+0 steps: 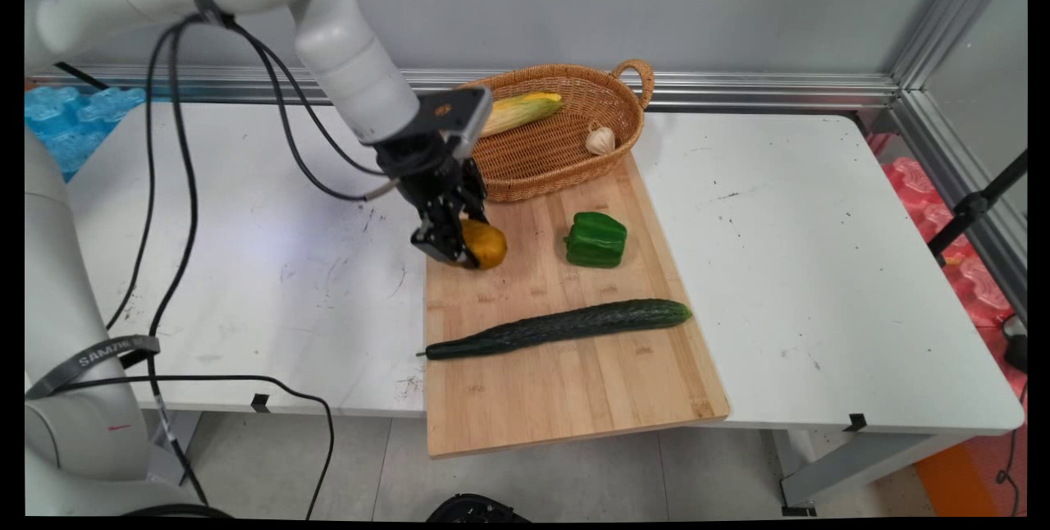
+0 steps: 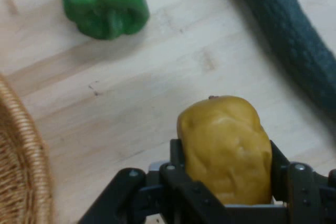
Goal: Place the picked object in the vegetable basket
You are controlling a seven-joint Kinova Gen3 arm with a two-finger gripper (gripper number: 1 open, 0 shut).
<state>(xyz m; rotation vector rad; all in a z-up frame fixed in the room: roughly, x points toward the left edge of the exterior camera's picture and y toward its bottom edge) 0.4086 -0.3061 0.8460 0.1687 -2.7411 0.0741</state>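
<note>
Potato (image 1: 486, 244) is sitting clamped in the pincer (image 1: 459, 247), at the upper left corner of the cutting board (image 1: 566, 382) on the counter (image 1: 804, 267), just in front of the wicker basket (image 1: 558, 153). Corn (image 1: 521, 110) and garlic (image 1: 600, 139) are lying in the basket; green pepper (image 1: 595, 239) and cucumber (image 1: 558, 328) are lying on the board. The arm is reaching down from the upper left, wrist tilted.

In the hand view, the pincer (image 2: 226, 182) is squeezing the potato (image 2: 226, 148) from both sides above the board (image 2: 157, 87), with pepper (image 2: 105, 3), cucumber (image 2: 289, 35) and basket (image 2: 21, 171) around.
</note>
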